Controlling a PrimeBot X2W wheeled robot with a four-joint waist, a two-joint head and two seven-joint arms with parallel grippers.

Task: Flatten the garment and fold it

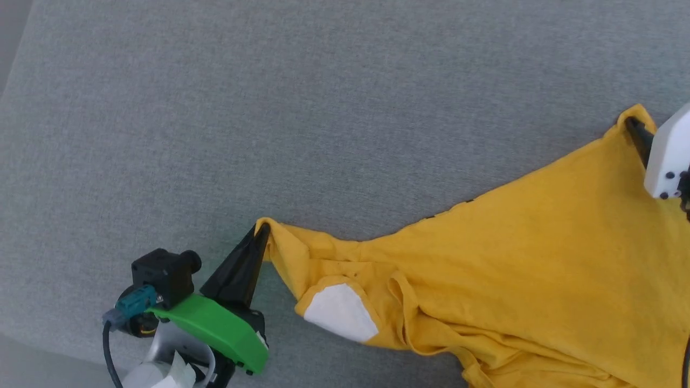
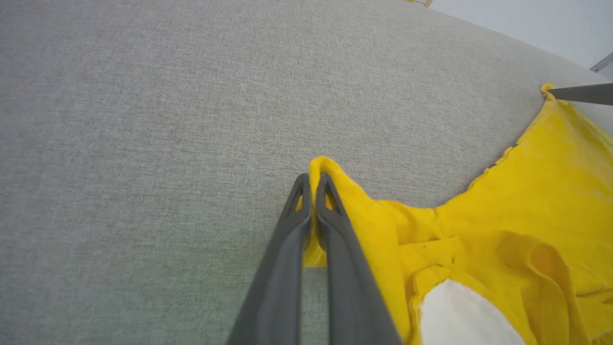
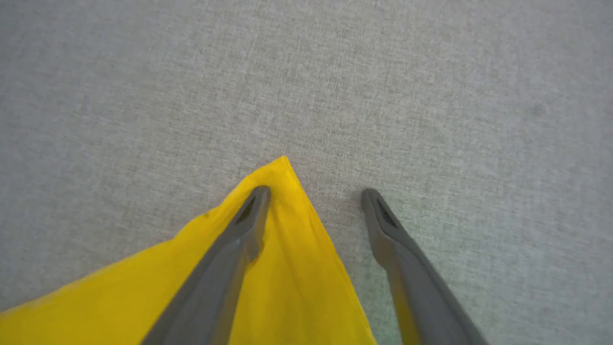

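Yellow shirt [image 1: 539,242] lies part-flattened, rumpled, no fold yet; left gripper [image 2: 313,189] pinches one corner, right gripper [image 3: 313,194] gapes over another.

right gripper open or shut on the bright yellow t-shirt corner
Open: right gripper fingers stand apart, one on the bright yellow T-shirt corner, the other over the grey surface.

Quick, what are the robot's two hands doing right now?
Left gripper: closed, pinching a bit of the yellow T-shirt.
Right gripper: open, one finger over the shirt's corner, holding nothing.
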